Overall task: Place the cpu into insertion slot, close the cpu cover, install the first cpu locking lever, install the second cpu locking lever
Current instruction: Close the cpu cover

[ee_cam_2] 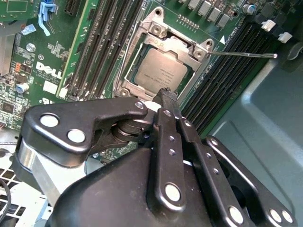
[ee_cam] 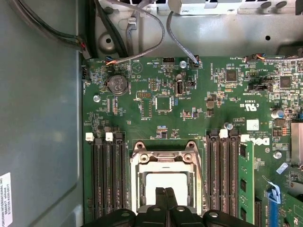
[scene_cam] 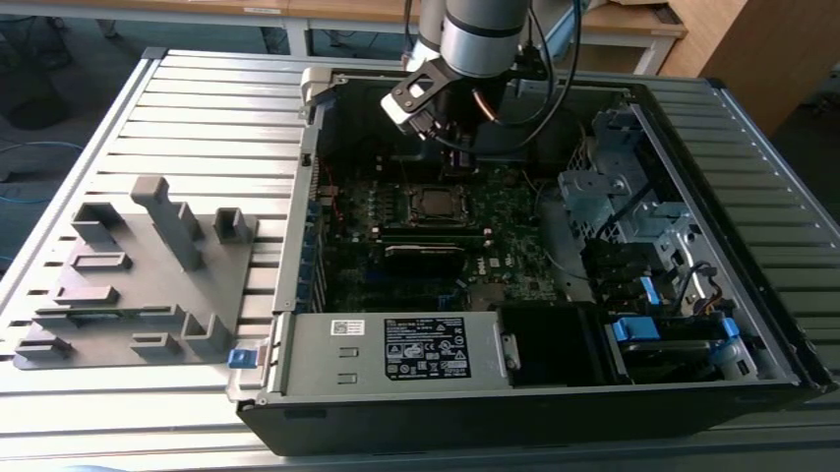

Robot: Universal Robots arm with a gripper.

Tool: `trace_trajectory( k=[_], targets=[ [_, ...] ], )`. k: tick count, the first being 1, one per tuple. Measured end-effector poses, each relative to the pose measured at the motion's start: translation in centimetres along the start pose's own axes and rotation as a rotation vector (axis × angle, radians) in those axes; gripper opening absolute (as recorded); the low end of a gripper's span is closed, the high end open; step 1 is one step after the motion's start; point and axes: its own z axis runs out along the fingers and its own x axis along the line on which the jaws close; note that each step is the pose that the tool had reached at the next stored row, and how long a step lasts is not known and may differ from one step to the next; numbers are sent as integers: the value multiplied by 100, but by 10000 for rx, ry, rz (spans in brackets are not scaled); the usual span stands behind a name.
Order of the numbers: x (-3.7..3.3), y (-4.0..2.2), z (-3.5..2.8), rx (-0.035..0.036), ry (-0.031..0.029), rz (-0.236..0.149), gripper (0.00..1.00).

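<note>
Stock as it lies before you: slatted metal table (scene_cam: 197,118), ribbed and grey; open computer case (scene_cam: 774,354), sheet steel; moulded grey fixture (scene_cam: 132,265) beside it on the exterior view's left; boxy labelled power supply (scene_cam: 393,349); green motherboard (ee_cam: 156,109), matt and densely populated. The gripper (ee_cam_2: 166,93), black jointed links, has its fingers pressed together on nothing, tips just over the near edge of the socket. Long black memory slots (ee_cam: 106,179) flank that socket on both sides. The insertion slot (ee_cam_2: 158,21) is a square with a silvery stamped rim. The cpu cover (ee_cam_2: 132,61), a thin bright windowed frame, appears to lie down around the chip; treat it as springy sheet and press on the frame, never through the window. The cpu (ee_cam_2: 161,71) sits in the slot, dull silver top up: light, rigid, smooth enough to slip, and fragile underneath (take it by opposite edges only). A locking lever (ee_cam_2: 241,54), a thin stiff wire rod, juts free over the memory slots and looks unlatched; take it near its end.
</note>
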Motion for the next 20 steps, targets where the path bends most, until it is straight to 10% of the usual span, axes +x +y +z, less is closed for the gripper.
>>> trace_trajectory(
  k=[20],
  targets=[
    [-43, -39, 22, -195, -16, -39, 11]
  ],
)
